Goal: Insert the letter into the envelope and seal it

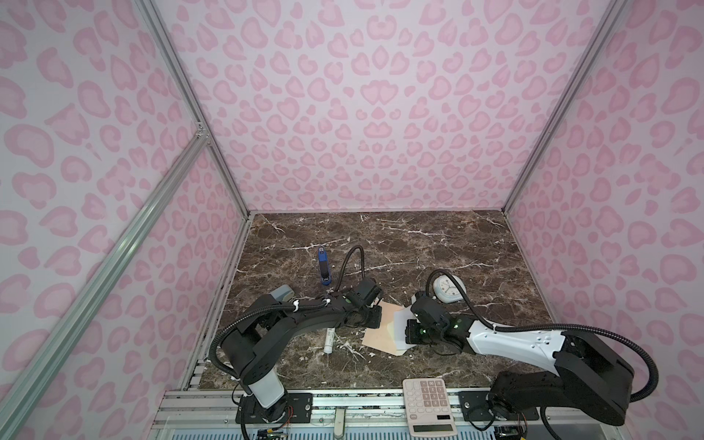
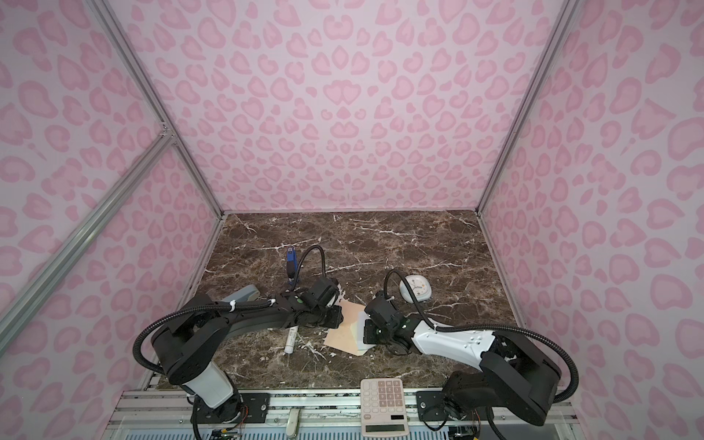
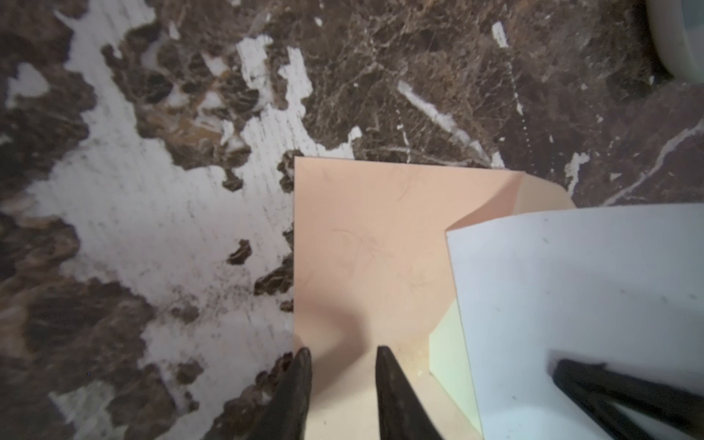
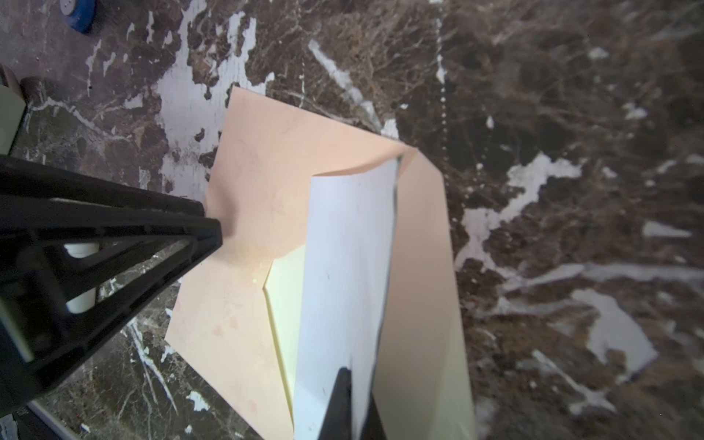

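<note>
The peach envelope lies flat on the marble table. Its flap is open and the cream inside shows. My right gripper is shut on the white letter and holds it slanted over the open envelope. The letter's far edge reaches the pocket mouth, and I cannot tell if it is inside. My left gripper stands open over the envelope's opposite edge, with only flat envelope paper showing in the gap.
A pink calculator lies on the front rail. A white clock stands behind the right wrist. On the left are a blue stapler and a white marker. A grey object sits by the left arm.
</note>
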You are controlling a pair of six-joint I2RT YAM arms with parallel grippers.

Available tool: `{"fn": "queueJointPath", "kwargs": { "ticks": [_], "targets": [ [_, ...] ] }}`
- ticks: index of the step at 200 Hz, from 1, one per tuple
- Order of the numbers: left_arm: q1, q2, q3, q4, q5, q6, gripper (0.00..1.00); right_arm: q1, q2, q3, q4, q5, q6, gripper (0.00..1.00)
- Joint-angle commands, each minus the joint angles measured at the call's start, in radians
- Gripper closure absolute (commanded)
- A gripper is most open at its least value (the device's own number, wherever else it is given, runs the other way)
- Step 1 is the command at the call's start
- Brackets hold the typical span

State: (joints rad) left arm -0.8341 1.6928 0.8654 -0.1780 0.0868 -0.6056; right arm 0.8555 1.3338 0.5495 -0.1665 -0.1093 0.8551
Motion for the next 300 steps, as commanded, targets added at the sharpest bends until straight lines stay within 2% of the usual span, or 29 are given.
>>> {"fn": "queueJointPath", "kwargs": {
  "ticks": [1,79,145,198,248,300],
  "targets": [
    [-0.002,0.013,-0.016,-0.100,0.002,-0.013,0.69,0.002,-0.003,-0.011,0.015,0.001,0.009,1.00],
    [-0.002,0.027,-0.021,-0.102,-0.010,-0.023,0.70,0.006,-0.047,-0.024,-0.061,0.017,0.140,1.00],
    [-0.002,0.036,-0.019,-0.099,-0.011,-0.035,0.71,0.059,0.005,-0.023,-0.020,0.028,0.163,1.00],
    [-0.002,0.011,-0.035,-0.109,-0.016,-0.036,0.72,0.063,-0.039,-0.023,-0.045,0.114,0.203,1.00],
    [-0.002,-0.041,-0.086,-0.129,-0.028,-0.058,0.72,0.012,-0.019,0.023,-0.128,0.126,0.161,1.00],
    [-0.003,-0.109,-0.133,-0.124,-0.011,-0.097,0.70,-0.031,0.035,0.087,-0.158,0.078,0.113,1.00]
  ]
}}
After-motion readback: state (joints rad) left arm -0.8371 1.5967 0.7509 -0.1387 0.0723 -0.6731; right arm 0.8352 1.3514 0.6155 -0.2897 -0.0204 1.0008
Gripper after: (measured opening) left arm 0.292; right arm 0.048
